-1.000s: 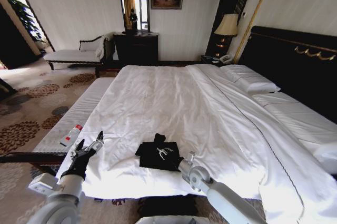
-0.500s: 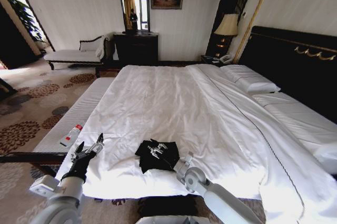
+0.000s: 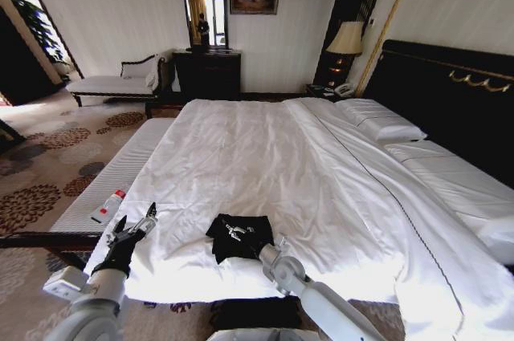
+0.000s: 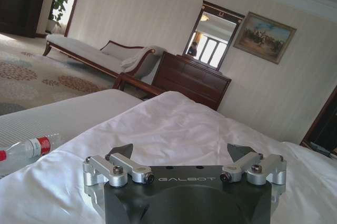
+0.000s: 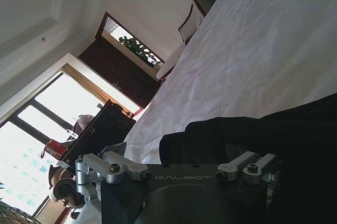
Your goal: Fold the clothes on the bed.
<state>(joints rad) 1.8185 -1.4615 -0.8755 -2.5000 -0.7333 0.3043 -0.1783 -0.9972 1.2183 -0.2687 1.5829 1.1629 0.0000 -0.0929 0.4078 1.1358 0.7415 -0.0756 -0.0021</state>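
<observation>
The clothes are one black T-shirt (image 3: 241, 237), lying as a small folded bundle near the front edge of the bed (image 3: 265, 156). My right gripper (image 3: 234, 231) rests low over the shirt's near part, its fingers spread open and pointing mostly to the left. In the right wrist view the black shirt (image 5: 253, 134) lies right in front of the right gripper (image 5: 179, 147). My left gripper (image 3: 135, 219) hovers open over the bed's front left corner, well left of the shirt; between the left gripper's (image 4: 181, 151) fingers there is only white sheet.
A plastic bottle (image 3: 108, 206) with a red label lies on the striped bench (image 3: 120, 168) left of the bed. Pillows (image 3: 381, 120) and a dark headboard (image 3: 450, 92) are on the right. A chaise (image 3: 120, 83), dresser (image 3: 207, 72) and lamp (image 3: 347, 38) stand at the far wall.
The raised flap of the shirt has dropped flat onto the bundle. My right gripper has let go and moved left across the shirt. The left arm has barely moved.
</observation>
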